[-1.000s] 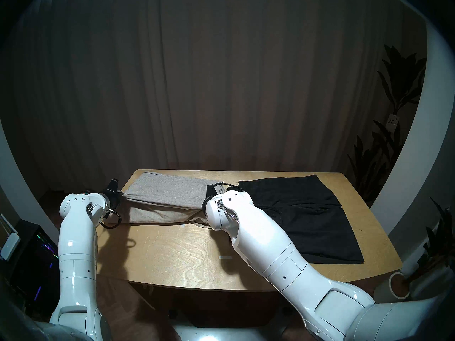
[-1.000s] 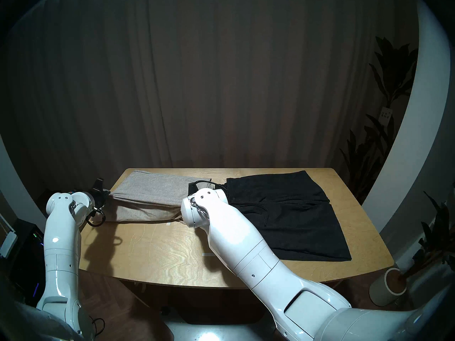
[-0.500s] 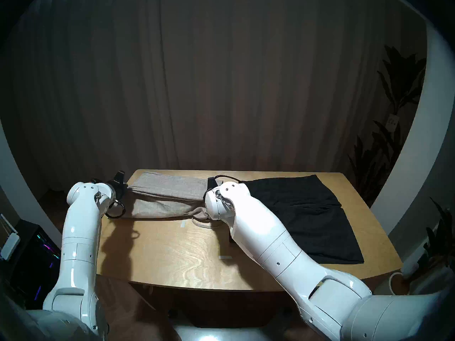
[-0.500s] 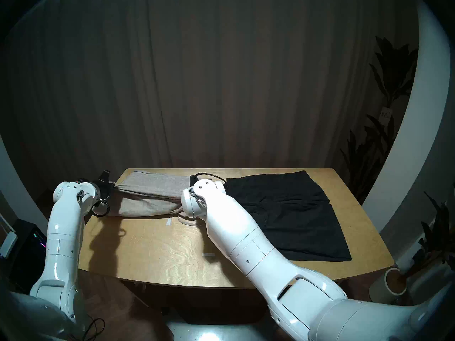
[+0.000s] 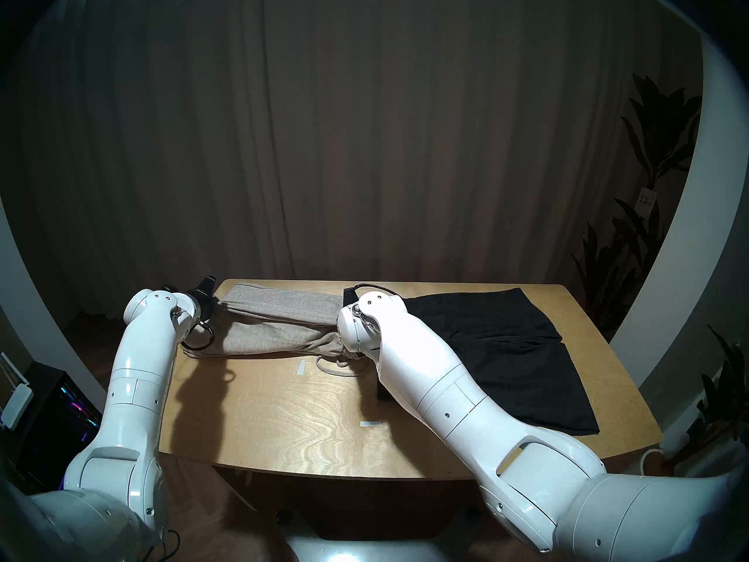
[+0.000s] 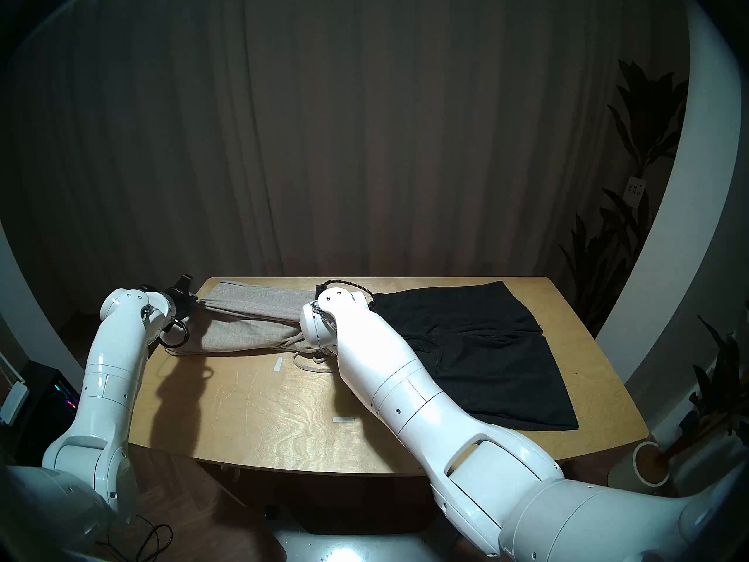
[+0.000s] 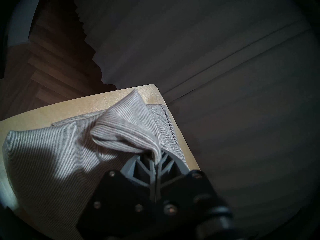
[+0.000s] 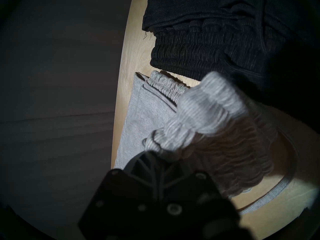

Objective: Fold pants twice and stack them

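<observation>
both grippers clamped on the grey pants (image 5: 271,326): left gripper (image 7: 155,162) pinches the hem corner, right gripper (image 8: 155,158) the waistband, cloth lifted between them over the table (image 5: 283,419).

Grey pants (image 5: 275,326) near edge lifted (folding over); black pants (image 5: 498,346) flat.

We see the tabletop (image 5: 283,419) in the lower middle of the head view. Two pairs of pants lie on it: one pair of pants (image 5: 267,326) left of centre, the other pants (image 5: 506,358) to the right, close beside it but apart. The left pincer (image 7: 156,162) sits at the first pair's left end over the tabletop's left edge, the right pincer (image 8: 156,154) at its right end. A curtain (image 5: 364,143) hangs behind.
</observation>
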`<action>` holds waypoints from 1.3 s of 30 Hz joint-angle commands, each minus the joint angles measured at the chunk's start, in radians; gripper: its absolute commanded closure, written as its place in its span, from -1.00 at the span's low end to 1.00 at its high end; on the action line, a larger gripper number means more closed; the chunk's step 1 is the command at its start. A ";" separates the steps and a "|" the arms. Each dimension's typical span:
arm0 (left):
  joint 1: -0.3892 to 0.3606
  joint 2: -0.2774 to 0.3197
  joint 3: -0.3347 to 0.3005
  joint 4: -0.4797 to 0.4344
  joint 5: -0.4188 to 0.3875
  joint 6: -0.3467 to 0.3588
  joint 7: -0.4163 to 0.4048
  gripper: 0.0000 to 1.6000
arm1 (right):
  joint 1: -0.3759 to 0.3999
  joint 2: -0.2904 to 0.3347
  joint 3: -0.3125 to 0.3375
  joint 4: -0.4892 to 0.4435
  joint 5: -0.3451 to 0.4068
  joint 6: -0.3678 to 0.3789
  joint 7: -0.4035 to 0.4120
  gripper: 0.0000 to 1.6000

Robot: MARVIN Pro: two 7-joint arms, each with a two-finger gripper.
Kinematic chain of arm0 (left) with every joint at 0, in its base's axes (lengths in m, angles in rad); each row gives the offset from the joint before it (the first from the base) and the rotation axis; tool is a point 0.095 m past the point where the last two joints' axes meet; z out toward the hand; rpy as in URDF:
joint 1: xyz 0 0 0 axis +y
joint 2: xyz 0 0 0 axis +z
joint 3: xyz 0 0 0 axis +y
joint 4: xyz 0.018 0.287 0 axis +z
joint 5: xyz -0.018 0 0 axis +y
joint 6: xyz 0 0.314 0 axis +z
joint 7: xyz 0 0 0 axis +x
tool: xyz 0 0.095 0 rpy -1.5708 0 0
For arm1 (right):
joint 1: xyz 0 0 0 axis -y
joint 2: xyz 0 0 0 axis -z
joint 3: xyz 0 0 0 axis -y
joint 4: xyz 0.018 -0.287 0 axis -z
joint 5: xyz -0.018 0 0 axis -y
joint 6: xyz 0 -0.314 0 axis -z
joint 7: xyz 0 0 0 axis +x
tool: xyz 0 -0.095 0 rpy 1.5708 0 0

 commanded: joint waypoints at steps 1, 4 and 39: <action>-0.145 0.020 0.027 0.053 0.019 -0.015 -0.031 1.00 | 0.070 -0.037 0.013 0.036 -0.004 -0.002 0.034 1.00; -0.132 0.023 0.033 0.043 0.021 -0.022 -0.042 1.00 | 0.078 -0.041 0.016 0.051 -0.004 -0.001 0.040 1.00; -0.383 -0.018 0.192 0.366 0.116 -0.064 -0.087 1.00 | 0.226 -0.086 0.045 0.330 -0.016 0.029 0.128 1.00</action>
